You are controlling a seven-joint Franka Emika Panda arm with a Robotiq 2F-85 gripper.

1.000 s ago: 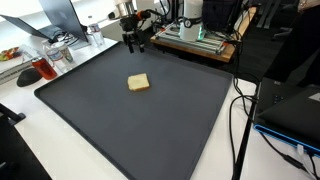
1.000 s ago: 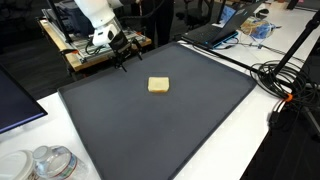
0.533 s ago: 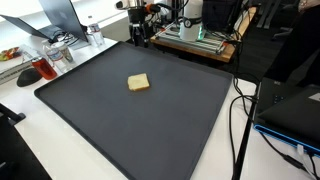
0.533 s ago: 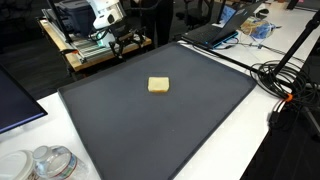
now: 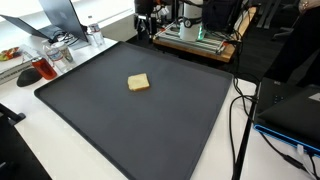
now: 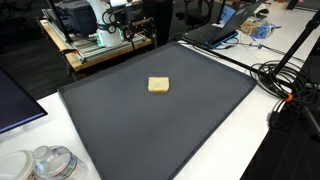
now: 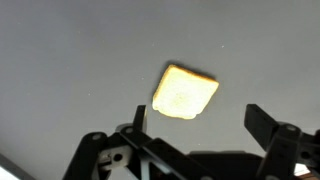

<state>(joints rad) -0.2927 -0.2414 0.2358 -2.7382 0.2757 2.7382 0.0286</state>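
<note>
One white table [image 5: 18,98] carries everything and shows in both exterior views [image 6: 205,150]. Most of its top is covered by a large dark grey mat [image 5: 150,120], a plain sheet that lies flat and reaches close to the table's edges [image 6: 160,125]. In the wrist view the mat [image 7: 70,50] fills most of the background.

Beyond the far edge of the mat stands a wooden bench with a machine [image 6: 92,42] on it, and the white Panda arm [image 6: 100,12] hangs in front of this bench, above the mat's far border. Black cables [image 5: 240,110] run along one side of the table, and in an exterior view they loop in a tangle [image 6: 285,78] near an open laptop [image 6: 212,32]. Another open laptop [image 5: 55,15] sits off a far corner of the mat. Some containers [image 6: 48,162] stand at a near corner of the table.

The slice of bread [image 5: 139,82], a flat square piece with a spongy look, lies alone on the mat, somewhat nearer the far edge than the near one [image 6: 158,85]. Nothing touches it.

The jaws stand wide apart and hold nothing. They are raised off the mat and well apart from the slice of bread. In the wrist view the two dark fingertips [image 7: 140,118] come in from the bottom edge, and the slice of bread [image 7: 185,92] shows beyond the gap between them, turned slightly askew.
</note>
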